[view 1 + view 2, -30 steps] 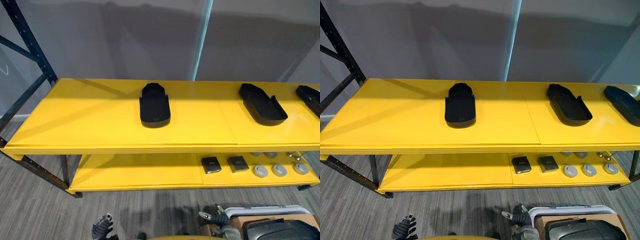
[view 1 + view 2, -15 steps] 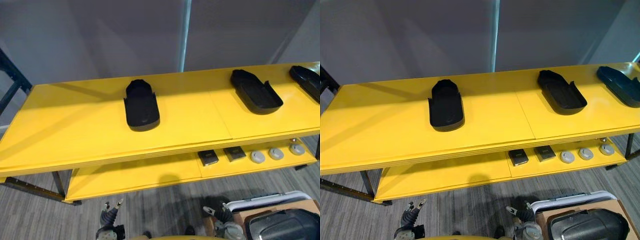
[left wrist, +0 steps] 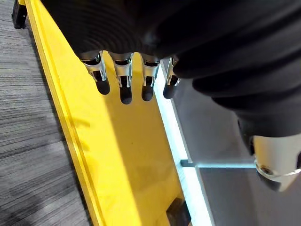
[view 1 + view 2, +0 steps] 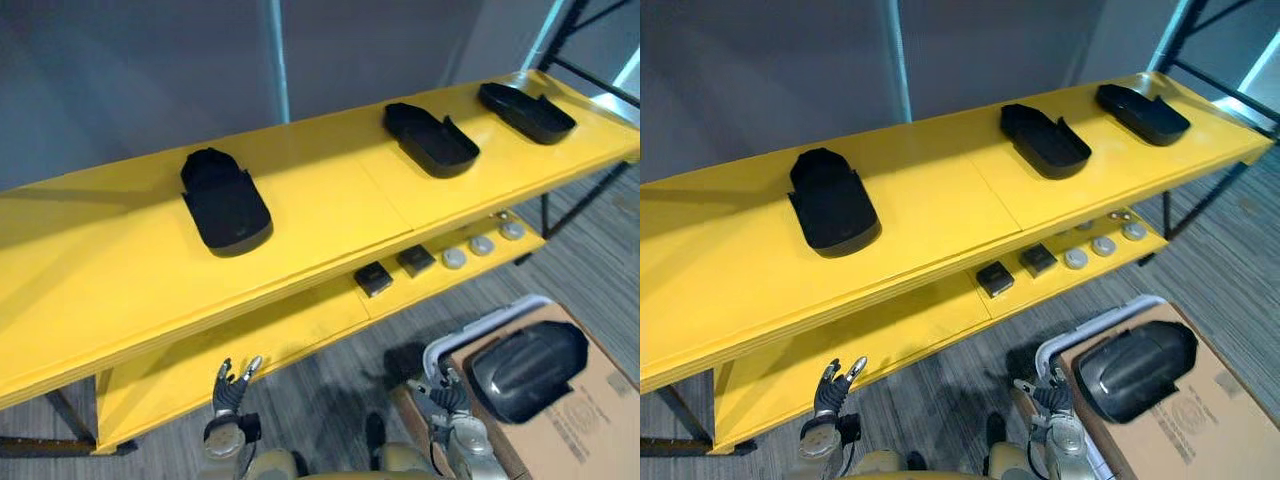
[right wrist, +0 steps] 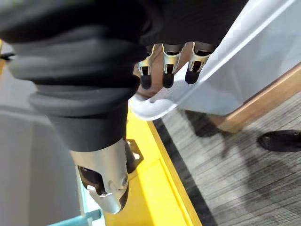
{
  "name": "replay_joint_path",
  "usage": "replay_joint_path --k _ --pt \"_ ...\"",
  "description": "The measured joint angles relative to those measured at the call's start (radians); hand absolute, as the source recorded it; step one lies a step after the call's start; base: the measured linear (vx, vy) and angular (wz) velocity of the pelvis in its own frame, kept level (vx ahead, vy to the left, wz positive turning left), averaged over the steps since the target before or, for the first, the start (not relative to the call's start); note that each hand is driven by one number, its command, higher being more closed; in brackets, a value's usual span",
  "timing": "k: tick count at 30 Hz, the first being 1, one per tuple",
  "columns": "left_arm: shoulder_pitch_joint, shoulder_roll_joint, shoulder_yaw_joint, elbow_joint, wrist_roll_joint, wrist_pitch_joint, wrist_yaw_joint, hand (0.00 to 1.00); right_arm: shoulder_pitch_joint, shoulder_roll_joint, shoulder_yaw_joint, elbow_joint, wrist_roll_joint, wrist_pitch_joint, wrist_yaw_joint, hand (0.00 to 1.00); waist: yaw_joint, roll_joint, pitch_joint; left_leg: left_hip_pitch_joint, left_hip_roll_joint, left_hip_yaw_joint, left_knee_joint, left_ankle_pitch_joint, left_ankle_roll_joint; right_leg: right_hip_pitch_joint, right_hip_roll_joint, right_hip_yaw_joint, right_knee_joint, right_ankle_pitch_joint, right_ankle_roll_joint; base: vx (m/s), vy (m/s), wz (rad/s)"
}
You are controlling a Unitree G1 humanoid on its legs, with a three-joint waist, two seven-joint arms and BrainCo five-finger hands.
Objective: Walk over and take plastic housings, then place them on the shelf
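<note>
Three black plastic housings lie on the top board of the yellow shelf: one at the left, one right of the middle, one at the far right. Another black housing rests on a cardboard box at the lower right. My left hand hangs low before the lower board, open and holding nothing, its fingers straight. My right hand hangs beside the box, open too, its fingers relaxed near a white tub.
On the lower board sit two small black boxes and several grey discs. A white plastic tub holds the cardboard box. A dark rack post stands at the shelf's right end. Grey carpet lies to the right.
The camera has swung right and tilted, so the shelf slants and the box with its housing shows more fully. Both hands still hang low and hold nothing.
</note>
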State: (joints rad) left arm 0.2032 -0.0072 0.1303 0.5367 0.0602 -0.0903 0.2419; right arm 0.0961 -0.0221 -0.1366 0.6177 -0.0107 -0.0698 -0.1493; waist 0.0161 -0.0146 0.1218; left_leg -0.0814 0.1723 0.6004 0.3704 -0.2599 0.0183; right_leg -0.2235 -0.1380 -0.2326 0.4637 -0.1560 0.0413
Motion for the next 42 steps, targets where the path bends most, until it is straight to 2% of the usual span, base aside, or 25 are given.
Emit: replay_joint_path --k 1,2,3,4,5,6,8,10,13,16,17,20,21,23,24,26,27,29,36,40,41,42 --pt "-0.001 0.000 0.001 -0.001 -0.001 0.000 0.000 0.00 -0.005 -0.001 0.000 0.003 0.000 -0.001 0.000 0.00 0.001 0.001 -0.003 0.005 0.006 0.018 -0.001 0.004 -0.003 0.011 -0.010 -0.030 0.020 -0.025 0.001 0.02 -0.055 -0.98" --pt "0.000 0.002 -0.001 0.004 -0.002 0.000 0.000 0.00 -0.024 -0.007 0.000 0.035 -0.001 -0.002 0.000 0.00 -0.001 -0.010 -0.009 0.003 0.007 0.034 0.002 0.012 -0.013 0.050 -0.032 -0.074 0.005 -0.059 0.010 0.04 -0.076 -0.74" --pt "-0.011 0.014 -0.002 0.011 -0.003 0.000 0.000 0.00 -0.039 -0.015 0.000 0.070 -0.002 -0.001 -0.001 0.00 -0.003 -0.017 -0.012 -0.007 -0.003 0.024 0.016 0.017 -0.018 0.080 -0.036 -0.084 -0.061 -0.079 0.023 0.05 -0.153 -0.71" --pt "-0.037 0.005 -0.010 0.040 -0.004 0.003 -0.002 0.00 -0.065 -0.046 -0.001 0.125 -0.002 0.000 -0.001 0.00 -0.006 0.003 -0.011 -0.023 -0.013 -0.078 0.008 0.033 -0.032 0.095 0.002 -0.064 -0.125 -0.054 0.008 0.01 -0.204 -0.50" --pt "-0.044 -0.002 -0.011 0.053 -0.005 0.004 -0.002 0.00 -0.073 -0.059 -0.001 0.154 -0.002 0.000 -0.001 0.00 -0.003 0.013 -0.013 -0.025 -0.016 -0.125 -0.008 0.048 -0.037 0.106 0.018 -0.048 -0.167 -0.033 0.006 0.04 -0.213 -0.65" --pt "-0.045 -0.011 -0.010 0.064 -0.009 0.005 0.000 0.00 -0.079 -0.075 0.000 0.176 -0.003 -0.006 -0.001 0.00 0.002 0.031 -0.024 -0.021 -0.016 -0.169 -0.039 0.065 -0.060 0.117 0.038 -0.028 -0.214 0.001 -0.001 0.05 -0.189 -0.78" --pt "-0.046 -0.005 -0.017 0.086 -0.010 0.006 0.001 0.00 -0.100 -0.085 -0.006 0.182 -0.002 -0.008 -0.001 0.00 -0.008 0.049 -0.030 0.008 -0.017 -0.188 -0.108 0.097 -0.088 0.114 0.064 0.001 -0.257 0.034 -0.014 0.07 -0.157 -0.65" --pt "-0.067 -0.001 -0.037 0.105 -0.010 0.007 0.001 0.00 -0.084 -0.085 -0.013 0.184 0.000 -0.008 -0.002 0.00 -0.016 0.048 -0.029 0.027 -0.016 -0.189 -0.128 0.120 -0.104 0.117 0.073 0.017 -0.260 0.036 -0.017 0.02 -0.119 -0.24" --pt "-0.069 -0.004 -0.053 0.108 -0.010 0.008 -0.001 0.00 -0.085 -0.085 -0.015 0.195 0.002 -0.008 -0.003 0.00 -0.026 0.051 -0.027 0.037 -0.015 -0.199 -0.103 0.129 -0.106 0.117 0.078 0.056 -0.255 0.036 -0.018 0.00 -0.064 -0.39" --pt "-0.067 -0.004 -0.049 0.143 -0.010 0.012 -0.001 0.00 -0.090 -0.085 -0.015 0.195 0.010 -0.008 -0.006 0.00 -0.027 0.051 -0.009 0.018 -0.017 -0.294 0.030 0.119 -0.106 0.139 0.083 0.151 -0.258 0.046 -0.022 0.00 0.017 -0.90" --pt "-0.057 -0.010 -0.049 0.145 -0.010 0.016 -0.001 0.00 -0.096 -0.084 -0.020 0.196 0.015 -0.008 -0.013 0.00 -0.019 0.061 0.003 0.005 -0.065 -0.436 0.038 0.059 -0.099 0.146 0.089 0.217 -0.278 0.062 -0.019 -0.04 0.150 -1.06" --pt "-0.052 -0.010 -0.049 0.145 -0.011 0.017 -0.002 0.00 -0.117 -0.088 -0.055 0.203 0.024 -0.008 -0.030 0.00 -0.005 0.092 0.023 -0.001 -0.131 -0.559 -0.061 0.052 -0.092 0.152 0.114 0.354 -0.336 0.093 -0.007 -0.08 0.212 -1.49" --pt "-0.050 -0.007 -0.048 0.149 -0.012 0.017 -0.002 0.00 -0.116 -0.096 -0.055 0.210 0.028 -0.008 -0.039 0.00 -0.001 0.110 0.028 0.017 -0.128 -0.555 -0.112 0.044 -0.055 0.153 0.134 0.395 -0.360 0.113 0.009 -0.08 0.228 -1.51" --pt "-0.055 0.010 -0.045 0.168 -0.018 0.017 -0.002 0.00 -0.107 -0.090 -0.054 0.224 0.033 -0.006 -0.048 0.00 -0.012 0.103 0.029 0.040 -0.135 -0.492 -0.134 0.035 -0.045 0.185 0.113 0.397 -0.416 0.134 0.021 -0.02 0.216 -1.02" --pt "-0.069 0.020 -0.045 0.184 -0.028 0.017 -0.002 0.00 -0.095 -0.080 -0.054 0.224 0.038 -0.003 -0.049 0.00 -0.012 0.084 0.032 0.051 -0.148 -0.460 -0.151 0.032 -0.039 0.185 0.090 0.397 -0.439 0.169 0.029 0.03 0.197 -0.70" --pt "-0.069 0.028 -0.048 0.190 -0.031 0.018 -0.002 0.00 -0.078 -0.072 -0.055 0.223 0.039 0.002 -0.049 0.00 -0.022 0.071 0.029 0.073 -0.165 -0.434 -0.189 0.034 -0.035 0.188 0.070 0.394 -0.464 0.189 0.037 0.07 0.156 -0.45" --pt "-0.068 0.028 -0.050 0.195 -0.031 0.018 -0.003 0.00 -0.071 -0.068 -0.055 0.223 0.039 0.002 -0.049 0.00 -0.032 0.071 0.028 0.088 -0.176 -0.425 -0.210 0.041 -0.024 0.194 0.060 0.392 -0.481 0.198 0.049 0.16 0.144 -0.30" --pt "-0.069 0.028 -0.050 0.212 -0.031 0.018 -0.004 0.00 -0.058 -0.067 -0.055 0.223 0.039 0.003 -0.049 0.00 -0.031 0.073 0.026 0.113 -0.181 -0.413 -0.227 0.051 -0.007 0.207 0.054 0.378 -0.499 0.207 0.061 0.16 0.080 -0.19" --pt "-0.068 0.030 -0.048 0.222 -0.029 0.018 -0.005 0.00 -0.065 -0.075 -0.054 0.233 0.037 0.002 -0.048 0.00 -0.028 0.104 -0.003 0.153 -0.177 -0.399 -0.220 0.054 -0.003 0.219 0.070 0.293 -0.522 0.243 0.072 0.14 0.009 -0.34" --pt "-0.067 0.030 -0.048 0.237 -0.029 0.018 -0.005 0.00 -0.065 -0.086 -0.052 0.232 0.037 0.001 -0.048 0.00 -0.027 0.104 -0.015 0.163 -0.190 -0.397 -0.181 0.054 -0.003 0.224 0.068 0.283 -0.522 0.265 0.064 0.08 0.013 -0.42" --pt "-0.067 0.028 -0.044 0.245 -0.029 0.018 -0.006 0.00 -0.065 -0.090 -0.055 0.230 0.037 0.002 -0.048 0.00 -0.022 0.099 -0.013 0.138 -0.204 -0.402 -0.096 0.054 -0.003 0.235 0.045 0.276 -0.521 0.277 0.051 0.04 0.061 -0.30" --pt "-0.066 0.027 -0.039 0.250 -0.030 0.016 -0.010 0.00 -0.060 -0.080 -0.064 0.229 0.037 0.002 -0.049 0.00 -0.016 0.061 -0.002 0.089 -0.211 -0.419 -0.042 0.011 0.013 0.249 0.000 0.273 -0.522 0.278 0.050 0.02 0.058 -0.23"
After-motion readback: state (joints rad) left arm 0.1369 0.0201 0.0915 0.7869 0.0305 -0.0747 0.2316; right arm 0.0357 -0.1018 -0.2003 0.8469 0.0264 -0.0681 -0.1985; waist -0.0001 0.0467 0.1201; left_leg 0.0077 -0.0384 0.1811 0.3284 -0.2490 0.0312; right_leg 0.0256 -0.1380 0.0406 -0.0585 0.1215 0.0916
